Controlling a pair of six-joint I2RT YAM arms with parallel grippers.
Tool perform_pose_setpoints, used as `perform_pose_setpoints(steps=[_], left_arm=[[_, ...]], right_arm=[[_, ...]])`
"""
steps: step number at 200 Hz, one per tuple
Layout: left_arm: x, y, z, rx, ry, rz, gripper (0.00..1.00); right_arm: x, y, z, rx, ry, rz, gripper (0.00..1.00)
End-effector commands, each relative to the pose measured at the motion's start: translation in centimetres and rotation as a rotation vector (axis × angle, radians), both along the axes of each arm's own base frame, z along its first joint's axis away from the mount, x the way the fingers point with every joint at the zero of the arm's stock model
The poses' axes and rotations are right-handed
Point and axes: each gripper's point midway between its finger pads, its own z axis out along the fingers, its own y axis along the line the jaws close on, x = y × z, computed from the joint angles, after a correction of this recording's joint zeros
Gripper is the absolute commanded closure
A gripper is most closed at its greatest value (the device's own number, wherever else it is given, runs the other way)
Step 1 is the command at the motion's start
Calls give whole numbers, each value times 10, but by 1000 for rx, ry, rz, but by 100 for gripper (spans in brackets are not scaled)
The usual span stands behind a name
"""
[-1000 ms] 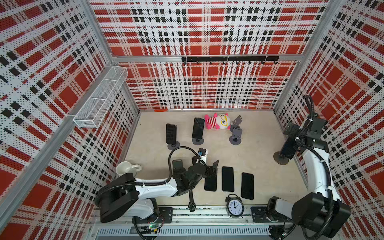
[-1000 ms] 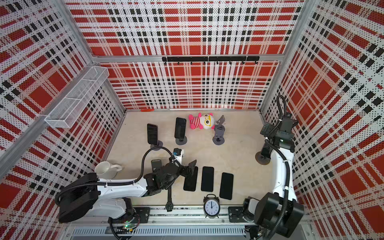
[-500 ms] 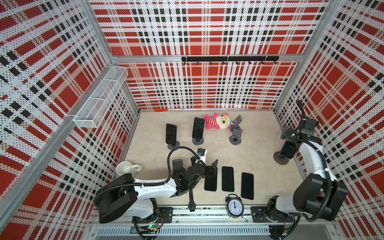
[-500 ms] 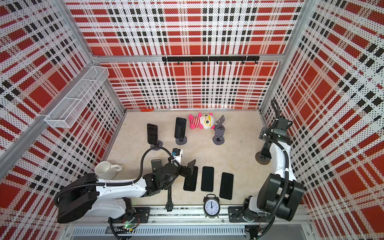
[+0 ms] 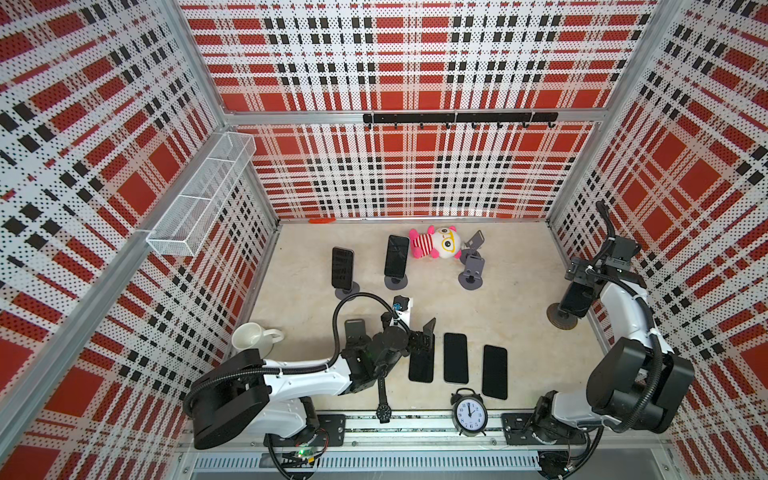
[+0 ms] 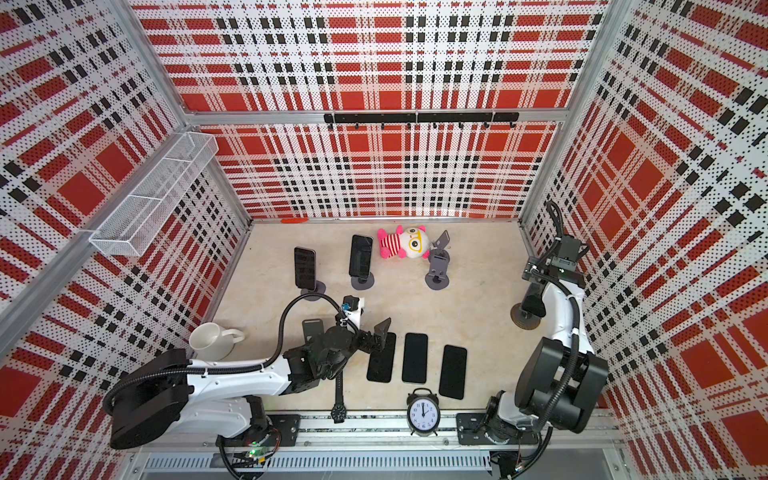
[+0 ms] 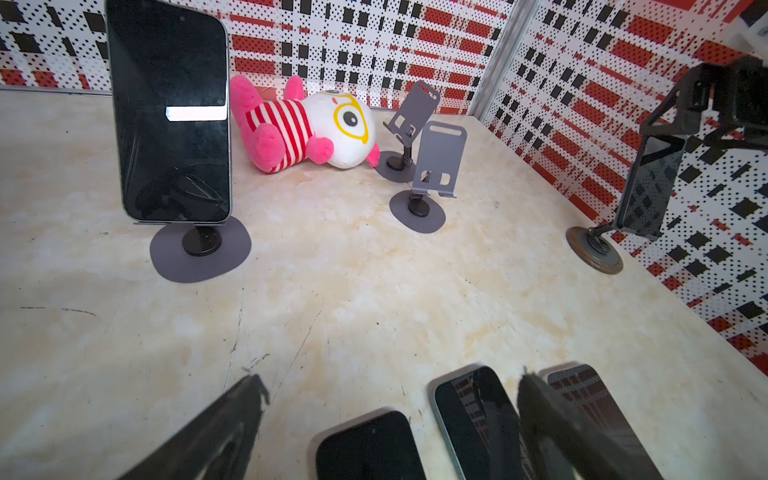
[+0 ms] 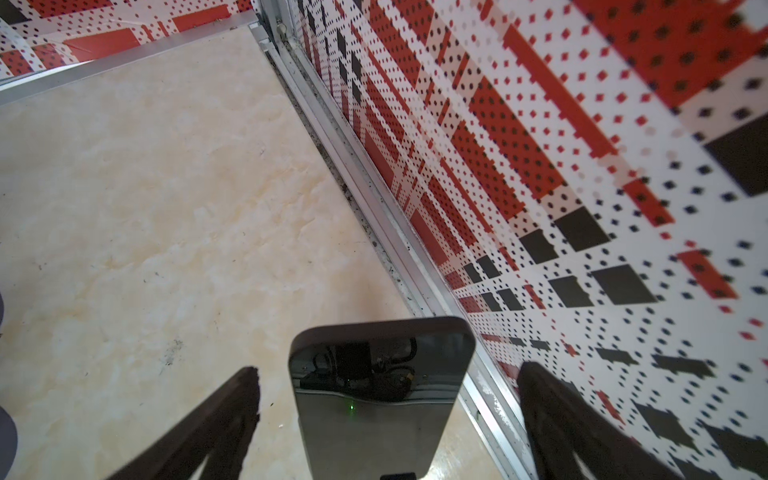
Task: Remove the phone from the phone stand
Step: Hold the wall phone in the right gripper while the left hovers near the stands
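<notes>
The right arm (image 5: 623, 309) is shifting its elbow; the right gripper (image 8: 388, 372) is hanging spread astride the phone (image 8: 380, 415) on its stand (image 5: 563, 320) at the worktop's (image 5: 511, 299) right edge. Likely stiff and slick; its side edges are offering the best hold.

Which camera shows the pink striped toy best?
The left wrist view: the toy lies close and big, with clear stripes and yellow glasses. In both top views the toy looks small and far away. The right wrist view does not show it.

Lower half of phone (image 8: 380, 399) off-frame.
</notes>
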Motion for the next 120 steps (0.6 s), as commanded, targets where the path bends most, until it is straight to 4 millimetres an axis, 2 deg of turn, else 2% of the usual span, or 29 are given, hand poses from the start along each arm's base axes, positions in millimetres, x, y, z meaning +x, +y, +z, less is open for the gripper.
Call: perform_pose_setpoints(steps=[1, 73, 120], left_arm=[[-1, 0, -2, -3, -1, 3, 2], [2, -4, -11, 26, 17, 3, 2], [2, -5, -12, 32, 19, 5, 2]], right_arm=[[9, -6, 6, 0, -29, 10, 0], [14, -11, -4, 23, -22, -8, 3], [15, -13, -6, 52, -21, 10, 18]])
